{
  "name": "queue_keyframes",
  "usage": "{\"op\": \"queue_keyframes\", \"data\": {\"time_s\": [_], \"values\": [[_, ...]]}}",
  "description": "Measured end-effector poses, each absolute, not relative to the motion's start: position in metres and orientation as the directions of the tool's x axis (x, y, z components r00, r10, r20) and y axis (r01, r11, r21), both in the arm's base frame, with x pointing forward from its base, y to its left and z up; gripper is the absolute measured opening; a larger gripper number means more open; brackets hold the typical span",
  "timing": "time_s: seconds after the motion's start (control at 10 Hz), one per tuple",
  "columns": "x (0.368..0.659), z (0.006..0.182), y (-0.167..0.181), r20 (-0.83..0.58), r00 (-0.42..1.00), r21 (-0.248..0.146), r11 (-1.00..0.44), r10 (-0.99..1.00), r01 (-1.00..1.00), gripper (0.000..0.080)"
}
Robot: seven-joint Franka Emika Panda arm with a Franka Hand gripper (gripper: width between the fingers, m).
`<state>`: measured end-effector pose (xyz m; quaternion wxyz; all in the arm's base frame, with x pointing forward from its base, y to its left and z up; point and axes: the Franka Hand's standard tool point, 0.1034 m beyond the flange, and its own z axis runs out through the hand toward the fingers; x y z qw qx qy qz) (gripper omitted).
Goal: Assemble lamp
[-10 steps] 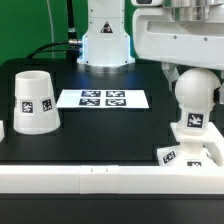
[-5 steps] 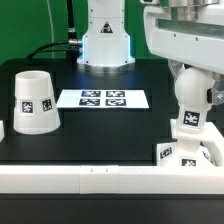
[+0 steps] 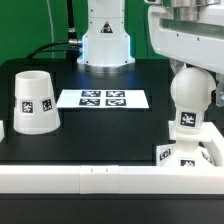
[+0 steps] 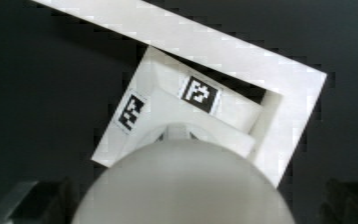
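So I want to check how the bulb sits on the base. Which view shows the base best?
The wrist view: it looks down on the base, showing its top and two tags past the bulb. The exterior view shows only its upper part, low at that view's right, with the bulb above.

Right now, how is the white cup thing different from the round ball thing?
The shade is a wide tapered cup, while the bulb has a round head on a narrow neck. The shade stands alone on the table; the bulb stands over the base, under the arm. Both are white with square tags.
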<state>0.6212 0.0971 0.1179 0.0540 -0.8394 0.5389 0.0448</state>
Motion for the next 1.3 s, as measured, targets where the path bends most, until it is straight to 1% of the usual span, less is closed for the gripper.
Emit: {"op": "queue_keyframes", "data": {"time_s": [0.1,0.3,0.4,0.5,1.1,1.2,1.3], "values": [[0.618,0.124,0.102,-0.128,0.494,-0.056,-0.491,-0.86,-0.869,0.0697],[0.605,0.128,0.109,-0.12,0.652,-0.07,-0.649,-0.748,-0.758,0.0699],[0.597,0.132,0.108,-0.118,0.709,-0.077,-0.705,-0.695,-0.705,0.0699],[0.586,0.135,0.104,-0.12,0.731,-0.076,-0.728,-0.672,-0.681,0.0699],[0.585,0.133,0.105,-0.122,0.74,-0.074,-0.737,-0.662,-0.672,0.0699],[0.579,0.134,0.095,-0.088,0.831,-0.1,-0.825,-0.549,-0.556,0.0699],[0.559,0.134,0.075,-0.059,0.889,-0.106,-0.882,-0.455,-0.458,0.0699]]}}
